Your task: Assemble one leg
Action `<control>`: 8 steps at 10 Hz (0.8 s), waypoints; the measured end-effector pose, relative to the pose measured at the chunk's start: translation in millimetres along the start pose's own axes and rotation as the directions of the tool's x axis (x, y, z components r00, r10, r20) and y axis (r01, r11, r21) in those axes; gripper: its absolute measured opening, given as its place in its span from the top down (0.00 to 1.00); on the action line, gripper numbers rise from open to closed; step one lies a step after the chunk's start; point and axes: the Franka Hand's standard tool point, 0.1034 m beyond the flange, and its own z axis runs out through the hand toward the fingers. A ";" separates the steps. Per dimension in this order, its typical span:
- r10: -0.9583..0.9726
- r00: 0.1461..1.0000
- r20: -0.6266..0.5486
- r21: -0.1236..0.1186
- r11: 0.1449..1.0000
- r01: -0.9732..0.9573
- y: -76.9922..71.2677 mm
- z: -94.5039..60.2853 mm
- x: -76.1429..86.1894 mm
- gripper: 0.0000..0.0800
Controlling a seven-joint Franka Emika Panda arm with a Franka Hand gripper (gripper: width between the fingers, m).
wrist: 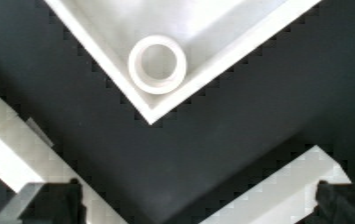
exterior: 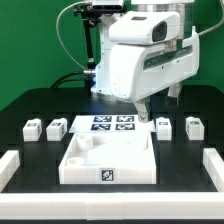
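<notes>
Several small white legs with square markers stand on the black table in the exterior view: two at the left [exterior: 31, 127] [exterior: 56, 127] and two at the right [exterior: 164, 127] [exterior: 192, 127]. The large white tray-like piece [exterior: 75, 165] lies in front of the middle. My gripper [exterior: 158, 106] hangs above the table near that piece's far right corner, apart from every leg. In the wrist view a corner of the tray-like piece [wrist: 218, 45] with a round socket [wrist: 156, 62] shows. My gripper [wrist: 195, 207] is open and empty, its fingertips [wrist: 49, 205] wide apart. No leg shows in the wrist view.
The marker board [exterior: 112, 124] lies behind the tray-like piece. White edge rails stand at the table's front left [exterior: 10, 165] and front right [exterior: 213, 165]. White strips cross the wrist view beside the fingers [wrist: 245, 190].
</notes>
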 end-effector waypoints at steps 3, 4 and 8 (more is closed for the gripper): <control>0.000 1.000 0.001 0.001 1.000 0.000 -0.2 0.8 -0.2 0.19; 0.000 1.000 0.001 0.001 1.000 0.000 -0.3 0.9 -0.2 0.19; -0.057 0.998 0.001 0.002 0.998 0.057 0.6 1.2 -2.9 0.19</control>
